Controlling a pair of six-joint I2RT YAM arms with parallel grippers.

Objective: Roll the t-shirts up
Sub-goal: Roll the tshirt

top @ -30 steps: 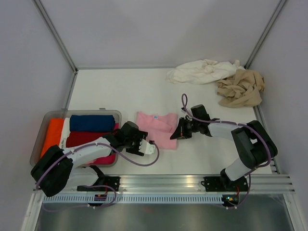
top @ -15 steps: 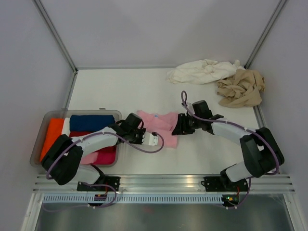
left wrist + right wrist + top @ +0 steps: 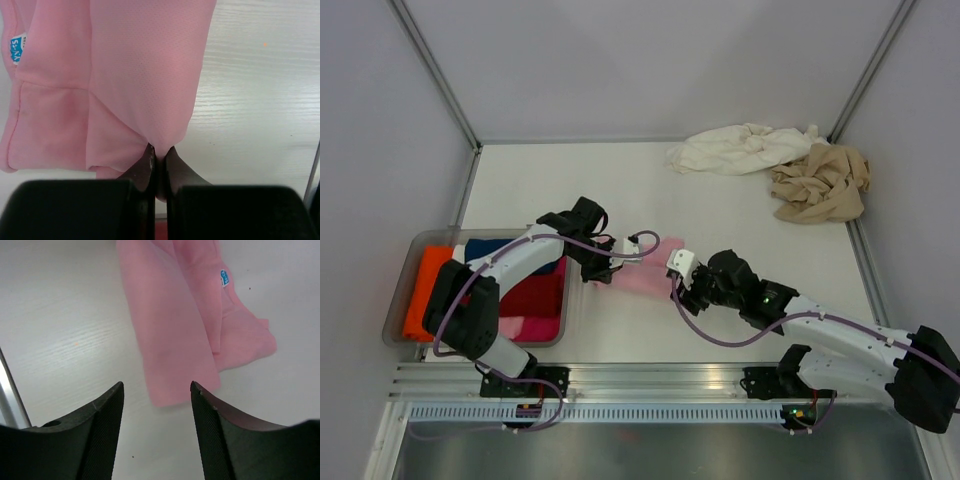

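Because the job is rolling, the white table [image 3: 570, 180] serves as a flat working bed. The grey tray [image 3: 420, 236] on its left side holds folded cloth in orange, navy, red and pink, probably finished pieces. The cream t-shirt [image 3: 740, 148] and the tan t-shirt [image 3: 820, 185] lie crumpled side by side in the far right corner, well apart from the arms, seemingly waiting their turn. The pink t-shirt [image 3: 648, 276] lies near the middle, just right of the tray, folded into a narrow strip, a shape that suits rolling. The left gripper [image 3: 157, 152] is clenched on an edge of it, pinching a small fold, likely to lift or turn that end. The right gripper [image 3: 156, 390] hovers released above one short end of the strip, touching nothing. From above, both arms cover much of the shirt, so its full outline is hard to judge. The print on its blue label [image 3: 224, 277] is too small to read.
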